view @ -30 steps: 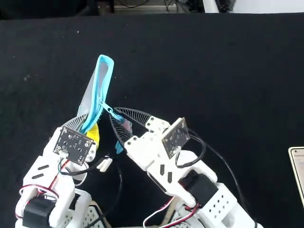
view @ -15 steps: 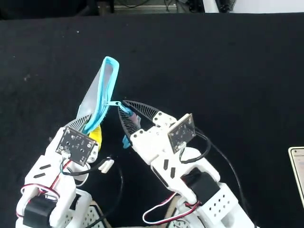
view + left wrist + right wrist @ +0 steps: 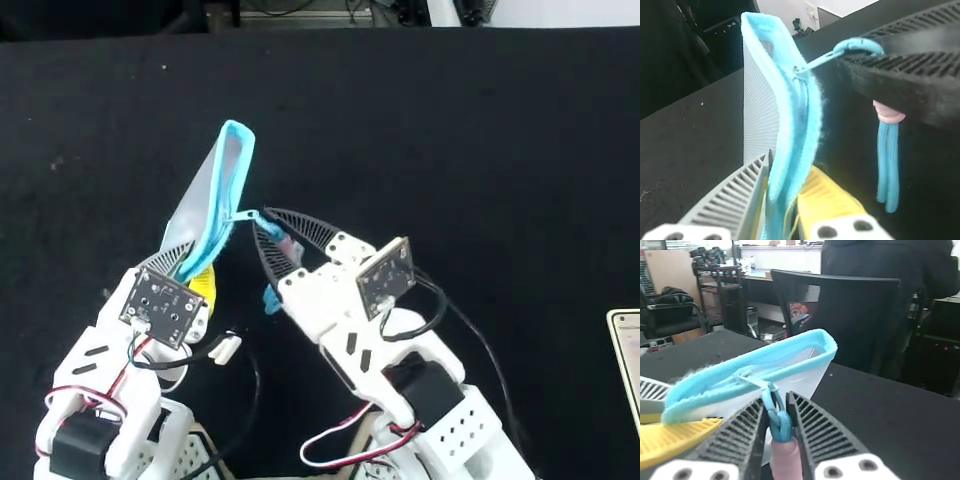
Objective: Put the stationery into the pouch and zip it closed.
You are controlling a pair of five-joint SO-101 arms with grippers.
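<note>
Mesh pouch [image 3: 213,200] with blue zip edge held up over table [image 3: 450,150], tilted, lower end clamped in left tool [image 3: 782,202]. At mid-edge, zipper pull [image 3: 773,405] pinched in right tool [image 3: 776,427]. Blue cord [image 3: 887,167] hangs beneath.

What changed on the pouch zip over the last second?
The right arm shifted right and away from its base, its jaws dragging the zipper pull slightly further along the pouch. The pouch's far end swung right with it. Unchanged: left arm in place, jaws clamped on the pouch's near end; right jaws shut on the pull.
</note>
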